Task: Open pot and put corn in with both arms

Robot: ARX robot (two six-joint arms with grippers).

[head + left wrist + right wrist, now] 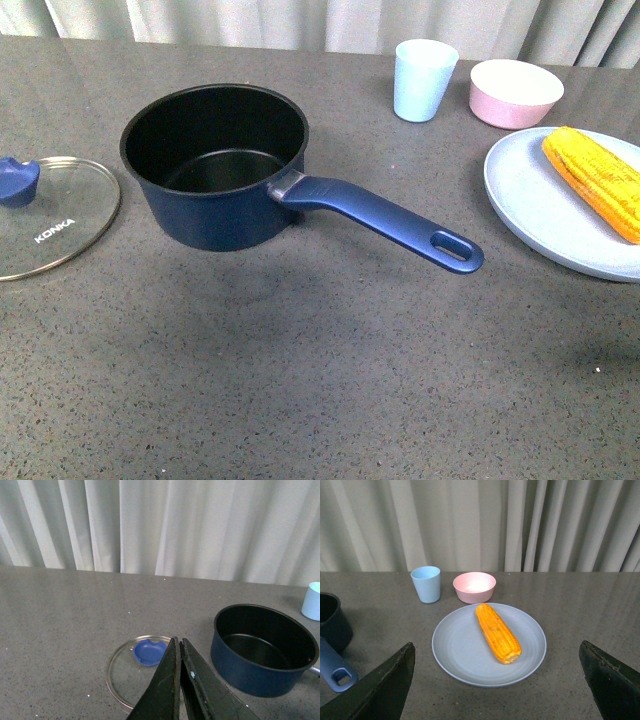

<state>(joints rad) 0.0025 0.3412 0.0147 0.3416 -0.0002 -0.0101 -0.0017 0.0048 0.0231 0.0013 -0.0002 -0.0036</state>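
Observation:
The navy pot (pixel 215 165) stands open on the table, its black inside empty and its long handle (pixel 385 222) pointing to the front right. It also shows in the left wrist view (pixel 262 650). Its glass KONKA lid (pixel 50 215) lies flat to the pot's left. My left gripper (pixel 179 645) is shut and empty, above the lid (pixel 132 667). The corn (pixel 597 180) lies on a pale blue plate (pixel 540 205) at the right. My right gripper (pixel 497 672) is open wide and empty, with the corn (pixel 497 632) in front of it between its fingers (pixel 387 685).
A pale blue cup (pixel 424 79) and a pink bowl (pixel 515 92) stand behind the plate. A pale curtain hangs along the table's far edge. Neither arm shows in the front view.

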